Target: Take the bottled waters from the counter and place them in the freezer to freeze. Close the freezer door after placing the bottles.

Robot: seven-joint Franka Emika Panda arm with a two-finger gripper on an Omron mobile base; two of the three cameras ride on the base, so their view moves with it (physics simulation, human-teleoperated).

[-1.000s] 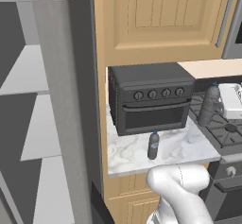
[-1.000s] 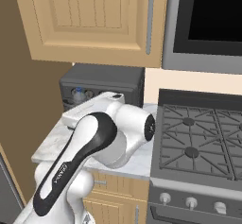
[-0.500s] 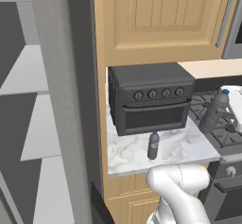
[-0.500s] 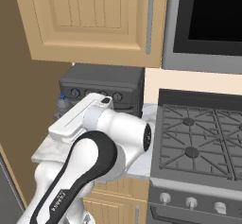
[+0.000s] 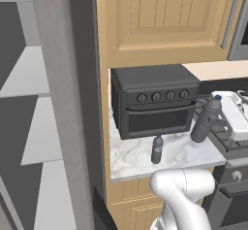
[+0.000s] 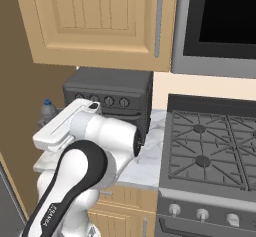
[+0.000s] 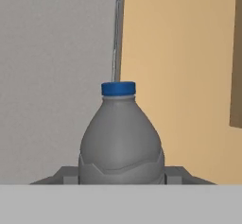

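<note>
- Left base view, biggest thing first: open freezer (image 5: 34, 127) on the left, with pale shelves inside and a grey side wall.
- Right base view, from the other side: black microwave (image 6: 220, 21) up high, and a wide stove (image 6: 210, 146) with dark grates under it.
- Seen from both sides: tan wood cupboard (image 5: 164, 20) on top, with a dark toaster oven (image 5: 155, 103) under it, sitting on the counter.
- Counter (image 5: 131, 161): white marble with grey veins, on light wood cabinets, between the freezer and the stove.
- Held bottle (image 5: 206, 120): up off the counter, leaning a bit, blue cap on top. In the left base view, to the right of the toaster oven, by the edge of the stove.
- Hand view: same bottle up close and in the middle. Gripper (image 7: 122, 176) closed on it, with the dark fingers (image 7: 177, 175) pinching its fat lower part, one on each side. Behind it, a flat grey panel (image 7: 56, 76) on the left and a tan wall on the right.
- Second bottle (image 5: 157, 149): standing upright on the counter, just in front of the toaster oven, well apart from the held bottle.
- Hard to see: in the right base view, big white arm (image 6: 75, 181) in front of much of the counter, with just the blue cap and neck of the held bottle peeking out past the hand. Bottom of the held bottle cut off in the hand view. Cannot tell what the grey panel belongs to. Label bands too small to read.
</note>
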